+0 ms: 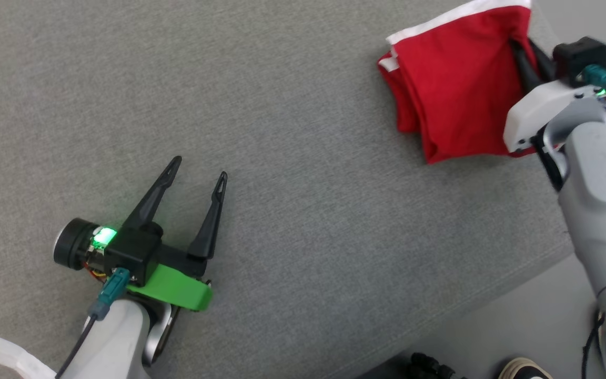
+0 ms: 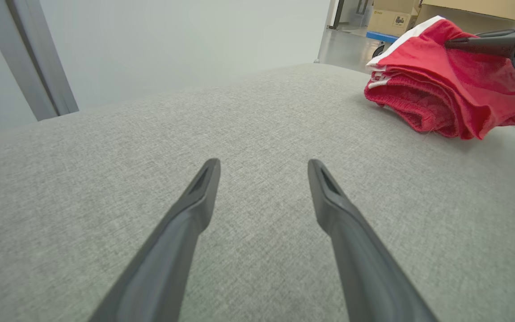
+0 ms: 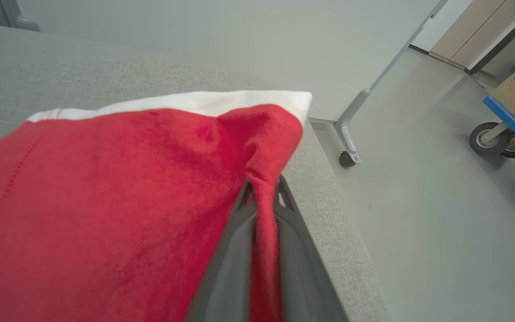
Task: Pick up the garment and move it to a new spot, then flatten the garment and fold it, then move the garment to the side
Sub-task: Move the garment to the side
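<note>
Red cloth with a white band: that's the garment (image 1: 455,79), folded into a stack at the upper right of the head view. It lies on the grey upholstered surface (image 1: 308,158), close to its edge. The right hand (image 1: 518,50) comes in from the right edge, dark fingers pinched tight on the garment's upper right corner. At the lower left, the left hand (image 1: 199,167) sits over bare fabric, fingers spread wide with nothing between them, well apart from the garment. A shoe (image 1: 524,368) peeks in at the bottom right, on the pale floor (image 1: 518,316).

Over to the left wrist view. The left hand (image 2: 263,165) fans up from the bottom edge, wide open and empty. The garment (image 2: 441,89) sits at the upper right, its layers showing at the near edge. The right hand (image 2: 452,43) reaches onto its top from the right. Cardboard boxes (image 2: 391,18) stand behind.

Now the right wrist view. The right hand (image 3: 264,188) is clamped on a bunched fold of the garment (image 3: 105,201), which spreads across the left and centre. The white band runs along its far edge. To the right, the surface (image 3: 320,197) drops off to the floor, and a blue cart (image 3: 512,125) sits at the far right.
</note>
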{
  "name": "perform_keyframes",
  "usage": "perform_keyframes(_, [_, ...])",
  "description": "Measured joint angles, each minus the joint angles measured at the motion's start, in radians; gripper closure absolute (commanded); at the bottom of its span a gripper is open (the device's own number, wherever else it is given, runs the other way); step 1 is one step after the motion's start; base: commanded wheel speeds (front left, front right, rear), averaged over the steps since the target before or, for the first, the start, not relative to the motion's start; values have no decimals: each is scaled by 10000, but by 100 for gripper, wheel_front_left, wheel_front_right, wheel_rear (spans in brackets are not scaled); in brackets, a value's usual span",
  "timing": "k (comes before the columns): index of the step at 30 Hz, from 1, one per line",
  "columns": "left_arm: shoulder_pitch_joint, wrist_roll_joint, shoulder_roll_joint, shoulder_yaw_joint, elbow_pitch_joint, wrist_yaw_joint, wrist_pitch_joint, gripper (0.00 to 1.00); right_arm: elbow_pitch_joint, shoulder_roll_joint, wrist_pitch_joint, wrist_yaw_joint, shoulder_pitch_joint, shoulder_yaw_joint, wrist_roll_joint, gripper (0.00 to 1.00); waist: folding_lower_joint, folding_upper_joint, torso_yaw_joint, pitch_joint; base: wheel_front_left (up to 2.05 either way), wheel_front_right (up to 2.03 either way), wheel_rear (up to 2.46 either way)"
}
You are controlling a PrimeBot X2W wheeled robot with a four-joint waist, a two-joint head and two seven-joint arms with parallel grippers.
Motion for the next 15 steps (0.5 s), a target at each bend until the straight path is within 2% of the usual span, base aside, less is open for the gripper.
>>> perform_keyframes(7, [-340,-94,25,362,-205,0,-2,0,583,-1197,245,0,-1209,-1009,-917,100,0,0,790,755,0,0,0])
perform_keyframes(10, [-422,-176,-82,518,-207,0,-10,0,570,-1478,244,0,-1455,-1569,-1438,100,0,0,1094,973,0,0,0])
perform_keyframes(11, [-471,-184,-88,543,-207,0,-12,0,493,-1492,234,0,-1505,-1843,-1613,61,0,0,1187,1037,0,0,0])
perform_keyframes(12, [-505,-184,-94,562,-201,0,-12,0,441,-1473,221,0,-1543,-2050,-1751,0,0,0,1258,1083,0,0,0])
perform_keyframes(15, [-545,-194,-136,614,-148,0,-12,0,81,-1198,59,0,-1562,-2800,-2207,0,0,0,1476,1166,0,0,0])
